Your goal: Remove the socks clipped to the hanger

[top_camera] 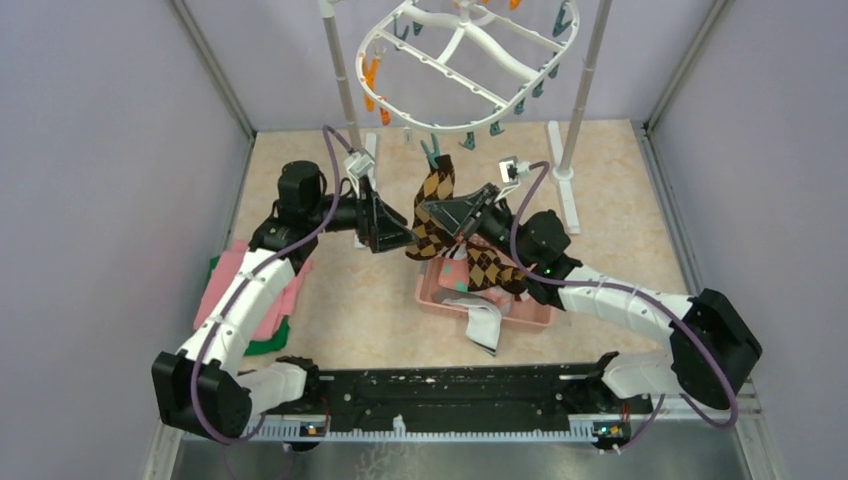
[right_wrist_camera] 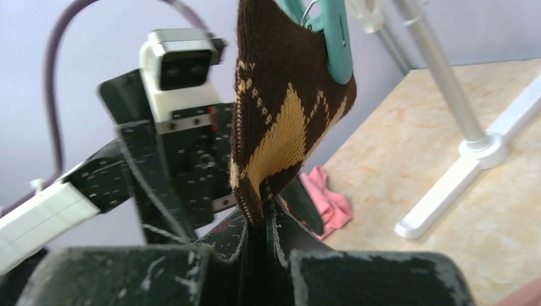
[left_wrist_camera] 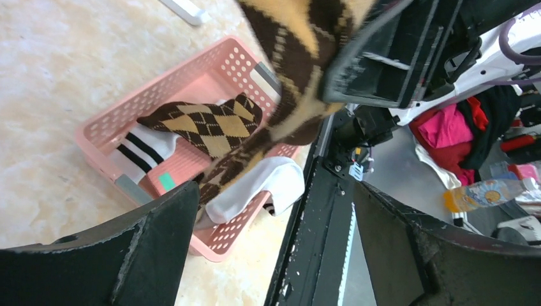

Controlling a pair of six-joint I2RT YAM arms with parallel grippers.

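Right gripper (right_wrist_camera: 258, 223) clamps the argyle sock (right_wrist_camera: 281, 108) under its teal clip (right_wrist_camera: 338, 54), upper centre; left gripper (top_camera: 397, 238) gapes wide, seemingly just beside.

No readable text in any view. Bottle (left_wrist_camera: 480, 193), right edge of left wrist view: orange-yellow label, lettering too blurred to read. Wrist camera (right_wrist_camera: 184, 64) in right wrist view: white housing, nothing legible on it.

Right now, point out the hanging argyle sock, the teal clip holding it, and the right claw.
hanging argyle sock (right_wrist_camera: 281, 121), right wrist view, on a tan diamond
teal clip (right_wrist_camera: 338, 51), right wrist view, on its outer arm
right claw (right_wrist_camera: 261, 223), right wrist view, midway between its closed fingertips
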